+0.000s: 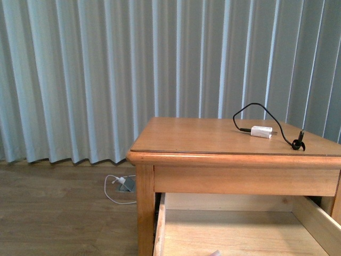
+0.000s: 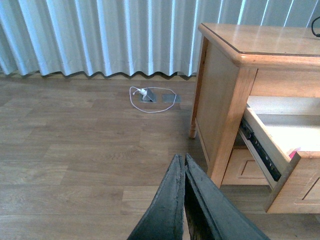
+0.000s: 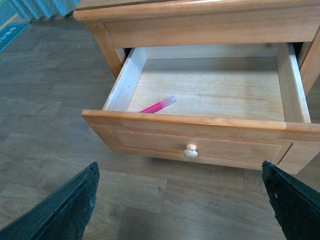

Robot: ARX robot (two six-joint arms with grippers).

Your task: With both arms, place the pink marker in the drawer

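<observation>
The pink marker [image 3: 159, 105] is seen lying inside the open drawer [image 3: 200, 145], with the right fingers [image 3: 70, 210] spread empty and the left fingers [image 2: 172, 200] pressed together, so only closing the drawer is judged left.

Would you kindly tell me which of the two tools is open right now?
The right tool: its black fingers stand wide apart in front of the drawer holding the pink marker. The left tool has its fingers pressed together.
</observation>
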